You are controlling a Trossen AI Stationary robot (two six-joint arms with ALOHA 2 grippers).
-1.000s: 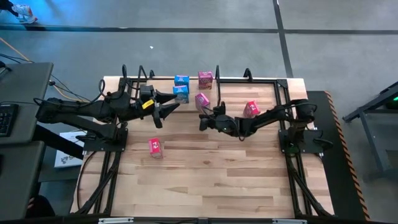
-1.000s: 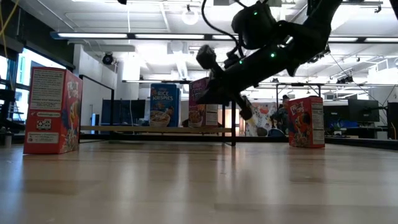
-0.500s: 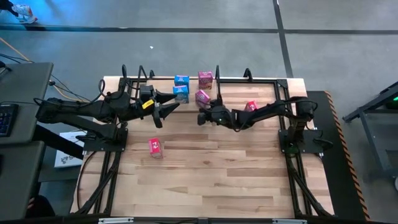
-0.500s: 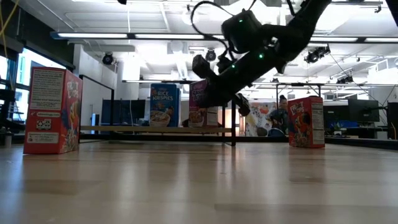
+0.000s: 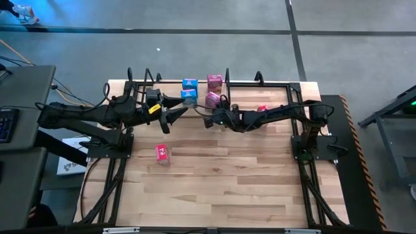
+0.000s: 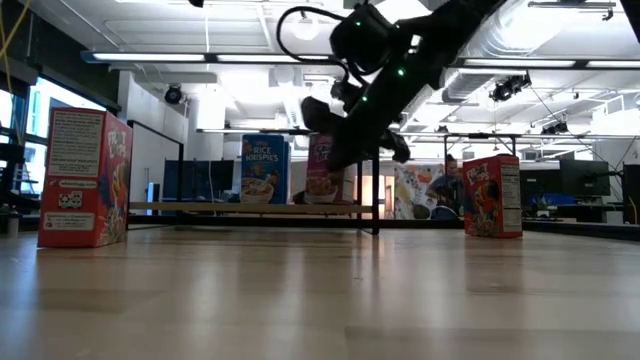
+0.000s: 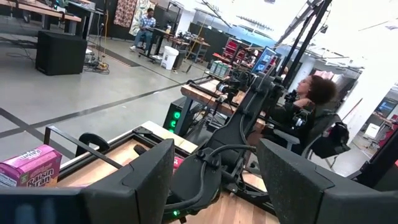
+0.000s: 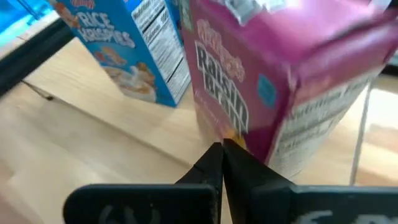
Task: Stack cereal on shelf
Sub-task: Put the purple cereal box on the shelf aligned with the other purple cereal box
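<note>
A pink Raisin Bran box (image 8: 261, 93) stands beside a blue Rice Krispies box (image 8: 124, 50) on the shelf's wooden board (image 6: 200, 208). Both also show in the high view, the pink box (image 5: 212, 99) just right of the blue box (image 5: 189, 96). My right gripper (image 8: 222, 154) is shut, its tips at the pink box's lower edge. My left gripper (image 5: 174, 112) is open and empty, hovering left of the blue box. Another blue box (image 5: 190, 83) and another pink box (image 5: 214, 80) stand farther back. A red box (image 5: 162, 153) stands on the table's near left, and another (image 5: 262, 108) is partly hidden behind my right arm. My right gripper meets the pink box with its shut fingertips (image 8: 214, 163) at the box's lower edge (image 8: 231, 138), coming from the table's near side and slanting down. The box stands with its bottom on the board, beside the blue box. Whether the tips press it or only just reach it, I cannot tell.
The shelf's black frame (image 5: 227, 77) and other black rails (image 5: 294, 97) run along the table's far part. The near half of the plank tabletop (image 5: 221, 188) holds only the red box. People sit at desks in the room beyond the table (image 7: 305, 106).
My right gripper has gone toward the table's far edge and a little left, toward the shelf. The pink box has shifted toward the far edge with it and still stands by the blue box.
</note>
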